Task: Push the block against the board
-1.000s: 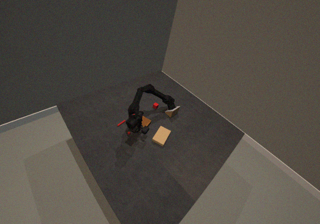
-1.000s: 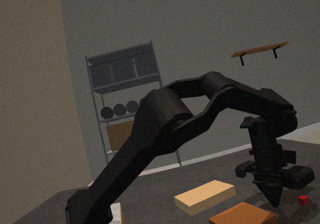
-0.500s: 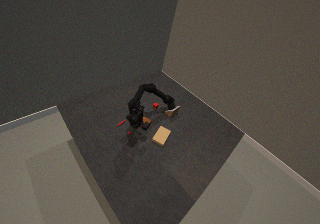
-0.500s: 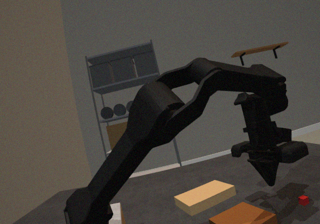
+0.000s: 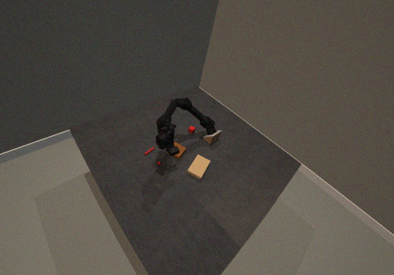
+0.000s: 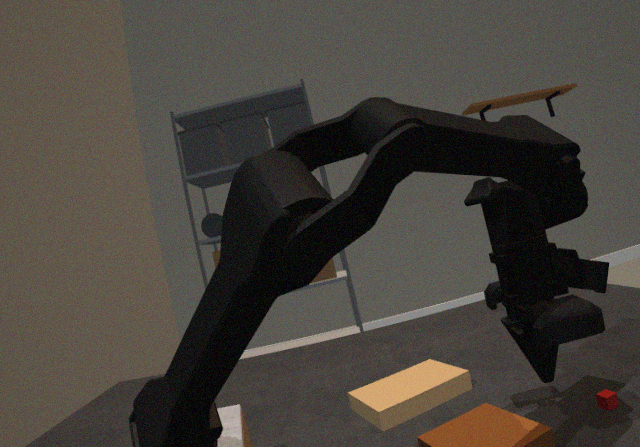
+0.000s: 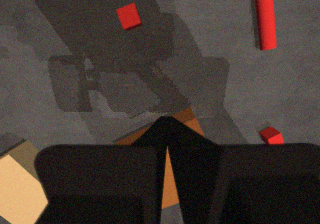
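The square block, orange-brown [image 5: 180, 150] [image 6: 485, 426] [image 7: 170, 190], lies flat on the dark floor, partly hidden by the arm in the top view and by the fingers in the wrist view. The board, a pale tan oblong slab [image 5: 199, 166] [image 6: 408, 386] [image 7: 19, 190], lies flat beside it, with a gap of floor between the two and their edges at an angle. My gripper [image 6: 549, 379] [image 7: 166, 122] is shut and empty, its tips pointing down. It is above the floor, near the block's side away from the arm's base; the exact height is unclear.
A small red cube [image 5: 158, 163] [image 6: 606, 399] [image 7: 129, 16] lies beyond the block. A red rod [image 5: 149, 151] [image 7: 266, 16] and another red cube [image 5: 191, 129] [image 7: 272, 136] lie nearby. The arm's base stands beside a wedge-shaped thing [image 5: 212, 137]. A grey shelf unit [image 6: 266, 103] stands at the wall.
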